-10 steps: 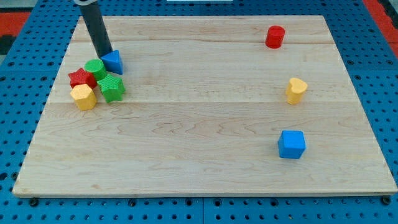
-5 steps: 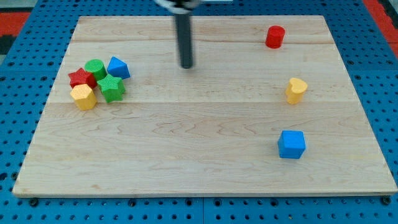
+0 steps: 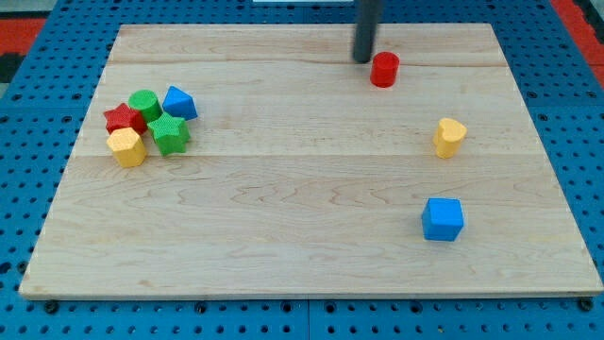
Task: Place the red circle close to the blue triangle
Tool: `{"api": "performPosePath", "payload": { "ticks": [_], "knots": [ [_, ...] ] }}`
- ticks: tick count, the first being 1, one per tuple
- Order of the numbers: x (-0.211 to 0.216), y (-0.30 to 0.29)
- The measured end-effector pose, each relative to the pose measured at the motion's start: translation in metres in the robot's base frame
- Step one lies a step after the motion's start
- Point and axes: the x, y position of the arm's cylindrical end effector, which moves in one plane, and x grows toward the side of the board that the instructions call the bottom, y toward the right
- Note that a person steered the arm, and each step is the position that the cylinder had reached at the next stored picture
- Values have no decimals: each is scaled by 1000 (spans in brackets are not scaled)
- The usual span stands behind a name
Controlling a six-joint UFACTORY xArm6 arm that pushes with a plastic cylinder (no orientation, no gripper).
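Observation:
The red circle (image 3: 384,70) stands on the wooden board (image 3: 302,217) near the view's top, right of centre. My tip (image 3: 362,59) is just to its upper left, very close to it. The blue triangle (image 3: 178,102) lies far off at the view's left, at the upper right of a cluster of blocks. A wide stretch of board separates the red circle from the blue triangle.
The cluster at the left holds a green circle (image 3: 144,102), a red star (image 3: 122,119), a green star (image 3: 169,133) and a yellow hexagon (image 3: 126,147). A yellow block (image 3: 449,137) and a blue cube (image 3: 443,219) sit at the right.
My tip has moved from the blue triangle at the left across the board to the top right. The red circle has shifted left and slightly down from its earlier spot.

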Motion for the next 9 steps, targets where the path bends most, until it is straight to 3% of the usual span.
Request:
{"api": "performPosePath", "payload": {
  "ticks": [1,2,3,4,5,6,7,9],
  "knots": [
    [-30,53],
    [-33,113],
    [25,100],
    [-2,28],
    [-10,77],
    [-39,38],
    [-36,-39],
    [55,-159]
  ]
}}
